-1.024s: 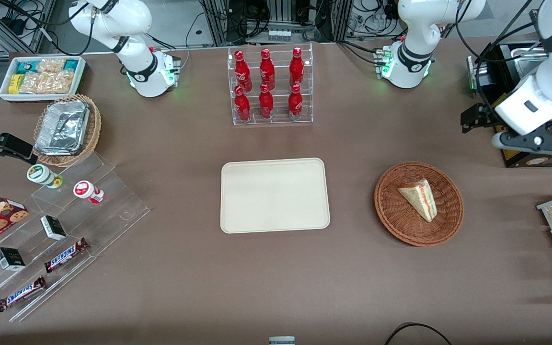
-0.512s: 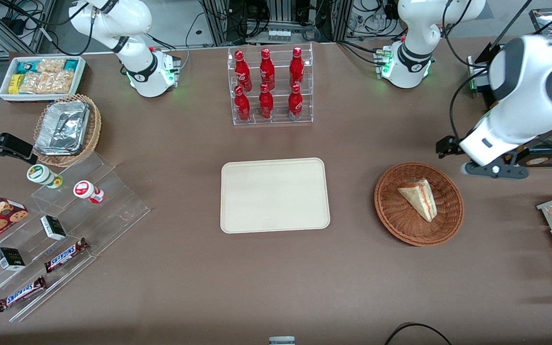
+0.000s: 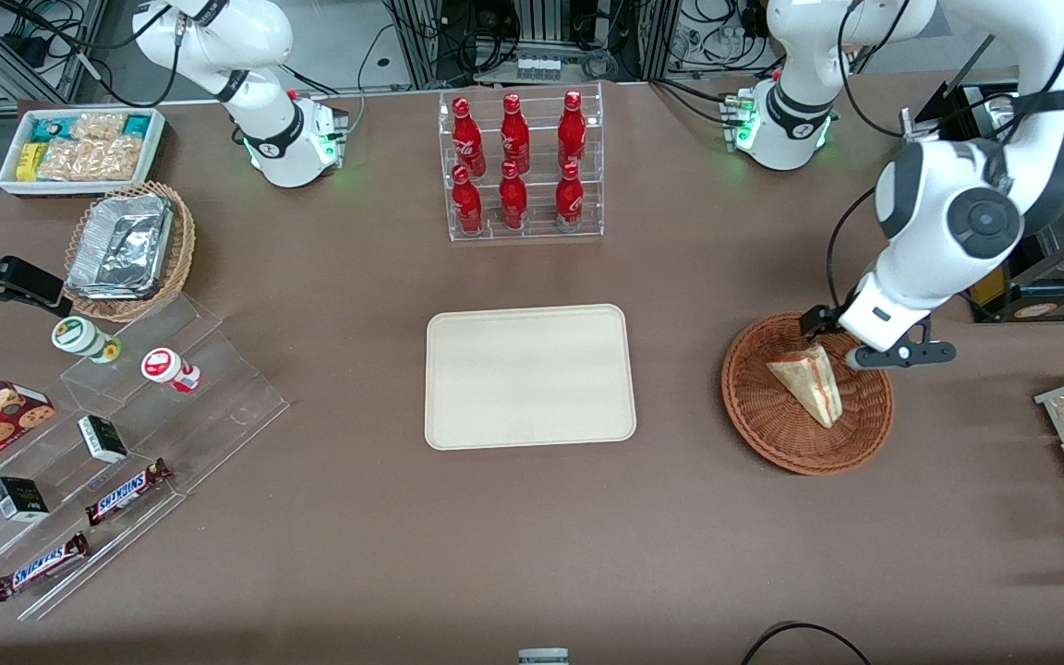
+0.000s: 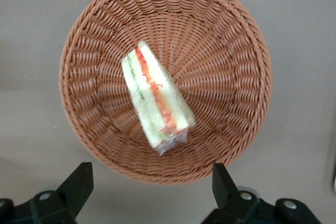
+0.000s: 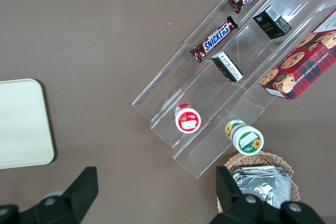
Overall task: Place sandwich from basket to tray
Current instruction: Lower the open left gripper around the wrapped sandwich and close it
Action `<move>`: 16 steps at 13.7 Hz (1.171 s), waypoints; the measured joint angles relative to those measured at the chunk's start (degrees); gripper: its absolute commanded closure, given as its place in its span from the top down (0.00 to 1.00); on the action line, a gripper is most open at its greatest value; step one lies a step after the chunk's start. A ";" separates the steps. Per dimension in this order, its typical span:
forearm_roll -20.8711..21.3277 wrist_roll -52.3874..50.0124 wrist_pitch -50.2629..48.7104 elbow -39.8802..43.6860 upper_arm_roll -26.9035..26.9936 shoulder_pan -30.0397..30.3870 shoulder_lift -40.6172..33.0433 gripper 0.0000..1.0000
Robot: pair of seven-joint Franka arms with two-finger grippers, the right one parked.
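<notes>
While the sandwich (image 3: 807,382) lies on its side in the basket (image 3: 772,429), its narrow tip aims toward the front camera, at about 5 o'clock in the front view, and its broad end sits up near the basket's 12 o'clock rim. Its red, green and white filling edge shows clearly from the wrist camera (image 4: 155,97), where the basket (image 4: 231,51) rings it completely. At the basket's 9 o'clock, well apart on the brown counter (image 3: 532,545), rests the cream tray (image 3: 529,376), bare on top. Above the basket's 1 o'clock rim hangs the left arm's tool (image 3: 841,340), farther from the front camera than the sandwich's tip and high up, off beyond its broad end. Its two dark fingers (image 4: 79,182) stand spread wide, clear of bread and wicker, touching nothing. Farther still, at the tray's 12 o'clock, a clear rack of red bottles (image 3: 518,166) stands upright.
</notes>
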 measured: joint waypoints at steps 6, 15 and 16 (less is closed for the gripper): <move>0.00 -21.37 6.82 -0.02 -0.12 -1.71 5.45 1.00; 0.01 -24.04 6.31 -0.17 0.89 -1.26 6.52 1.00; 0.01 -24.06 6.31 -0.18 1.09 -1.17 6.97 1.00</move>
